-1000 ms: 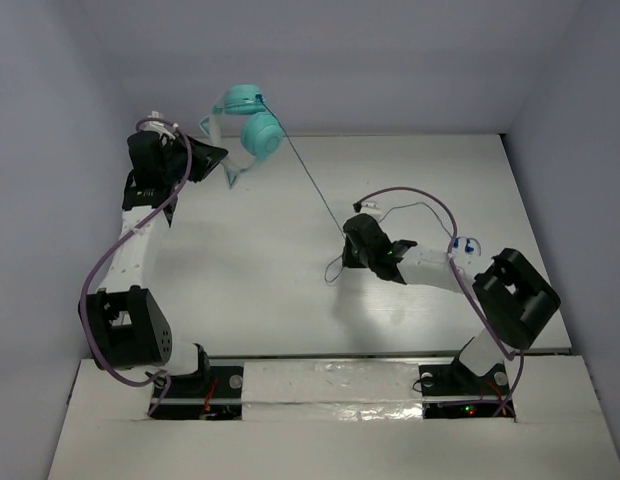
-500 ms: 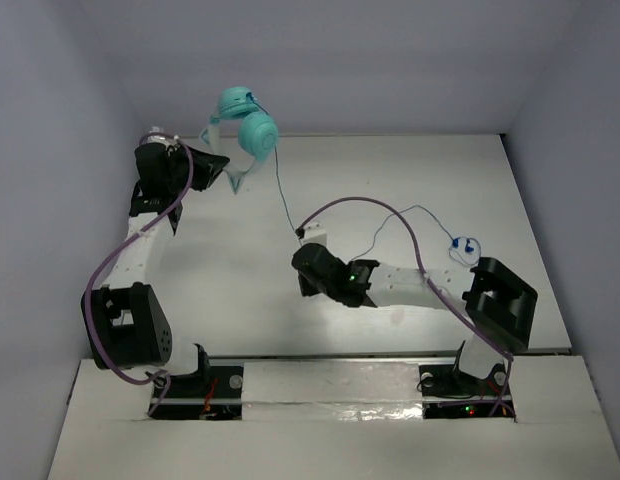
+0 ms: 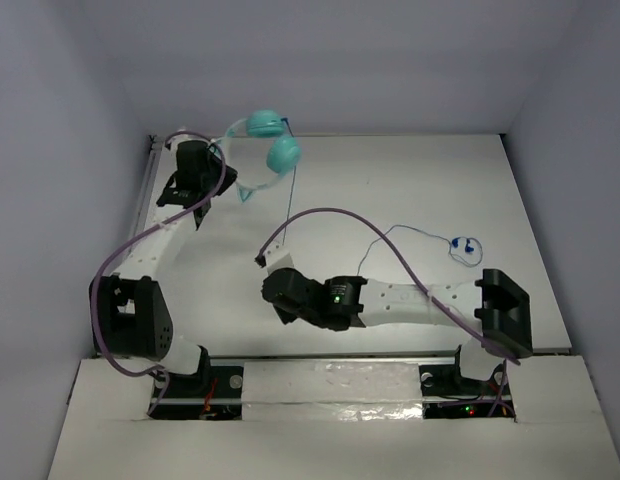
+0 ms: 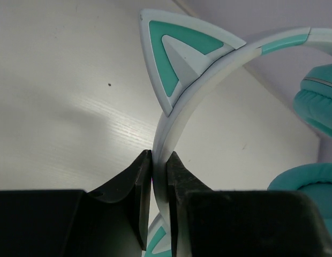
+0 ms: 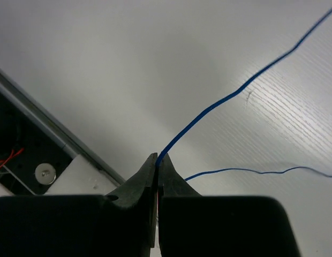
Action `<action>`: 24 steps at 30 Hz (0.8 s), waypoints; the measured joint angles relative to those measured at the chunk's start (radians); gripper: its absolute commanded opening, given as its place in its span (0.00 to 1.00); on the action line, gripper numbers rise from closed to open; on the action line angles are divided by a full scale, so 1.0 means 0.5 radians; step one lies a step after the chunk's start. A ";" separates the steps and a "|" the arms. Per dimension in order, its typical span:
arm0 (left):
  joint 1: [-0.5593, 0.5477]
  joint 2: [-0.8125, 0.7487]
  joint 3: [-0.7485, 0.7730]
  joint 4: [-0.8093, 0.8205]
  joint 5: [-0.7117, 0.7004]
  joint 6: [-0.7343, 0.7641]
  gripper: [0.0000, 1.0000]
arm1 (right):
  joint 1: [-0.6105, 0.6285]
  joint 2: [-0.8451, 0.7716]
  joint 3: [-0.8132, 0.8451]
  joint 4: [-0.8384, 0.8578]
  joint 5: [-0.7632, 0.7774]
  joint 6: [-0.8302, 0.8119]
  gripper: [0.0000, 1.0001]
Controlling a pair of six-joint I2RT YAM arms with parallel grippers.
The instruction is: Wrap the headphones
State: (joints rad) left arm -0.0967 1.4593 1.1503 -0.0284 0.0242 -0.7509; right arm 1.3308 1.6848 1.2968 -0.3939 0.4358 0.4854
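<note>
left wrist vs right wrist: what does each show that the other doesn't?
Left wrist only: left gripper shut on the headphones' pale headband, with its cat-ear trim and teal ear cups. Right wrist only: right gripper pinching the thin blue cord, and the edge rail. Shared: white table, jaws closed on part of the headphones.

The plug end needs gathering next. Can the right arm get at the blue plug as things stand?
Probably not yet: the right pincer is shut on the cord, so it is occupied. The blue plug itself lies uncovered on the table.
</note>
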 measured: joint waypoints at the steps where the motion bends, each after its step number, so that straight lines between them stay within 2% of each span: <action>1: -0.061 0.016 0.010 -0.027 -0.066 0.037 0.00 | 0.012 -0.009 0.033 -0.021 -0.017 -0.030 0.00; 7: -0.368 0.090 0.031 -0.137 -0.299 0.230 0.00 | 0.011 -0.060 0.149 -0.146 -0.085 -0.189 0.00; 12: -0.513 0.086 -0.088 -0.049 -0.307 0.366 0.00 | -0.061 -0.180 0.154 -0.227 -0.172 -0.288 0.00; 19: -0.601 0.051 -0.433 0.047 -0.206 0.525 0.00 | -0.447 -0.553 0.149 -0.238 -0.313 -0.356 0.00; 24: -0.729 0.027 -0.481 0.020 -0.164 0.645 0.00 | -0.625 -0.694 0.123 -0.227 -0.420 -0.376 0.00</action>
State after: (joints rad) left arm -0.4610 1.4731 0.9100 -0.0185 -0.0578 -0.4282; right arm 1.0183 1.3376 1.3582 -0.5072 0.2256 0.2974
